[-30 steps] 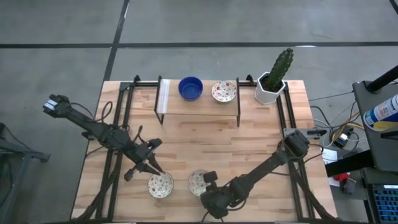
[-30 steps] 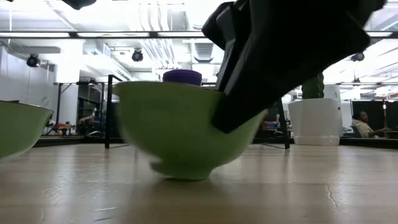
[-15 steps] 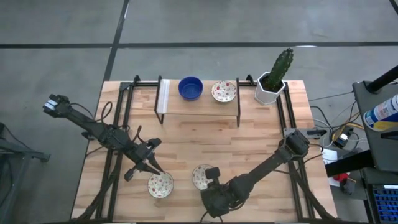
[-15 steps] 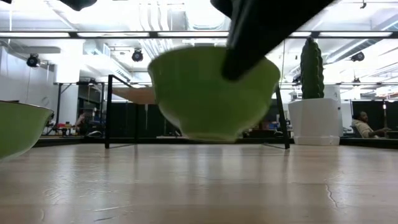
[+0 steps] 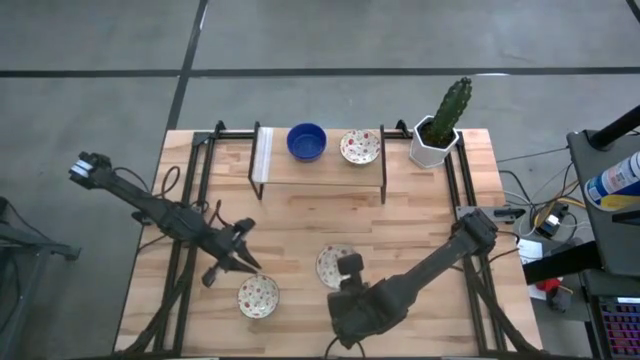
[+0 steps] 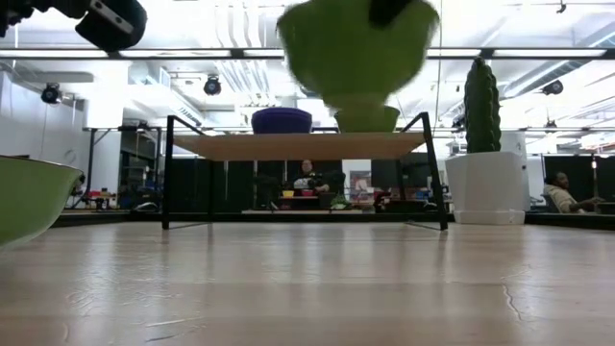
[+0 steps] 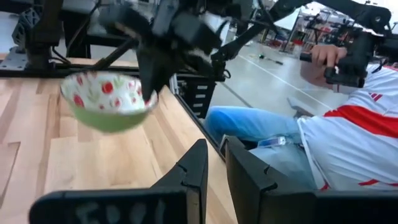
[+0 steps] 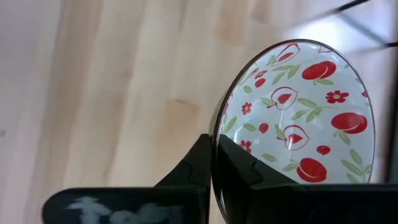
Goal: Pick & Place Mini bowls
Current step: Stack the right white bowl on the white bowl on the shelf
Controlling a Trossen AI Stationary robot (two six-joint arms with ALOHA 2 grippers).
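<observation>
Since the earlier frames, a floral bowl (image 5: 334, 266) was lifted clear of the table by the right gripper (image 5: 346, 274) and carried toward the rack.

Nearest the front edge, a second floral bowl (image 5: 258, 296) was left on the wood, with the left gripper (image 5: 243, 262) held well above the table, its fingers (image 7: 194, 163) nearly pressed together around nothing. The raised bowl's rim was pinched between the right gripper's fingers (image 8: 200, 163). Farthest back, a blue bowl (image 5: 306, 141) and another floral bowl (image 5: 360, 147) were seen on the rack (image 5: 320, 170). The carry step was judged underway; placing on the rack's bare part would call for a level approach.
</observation>
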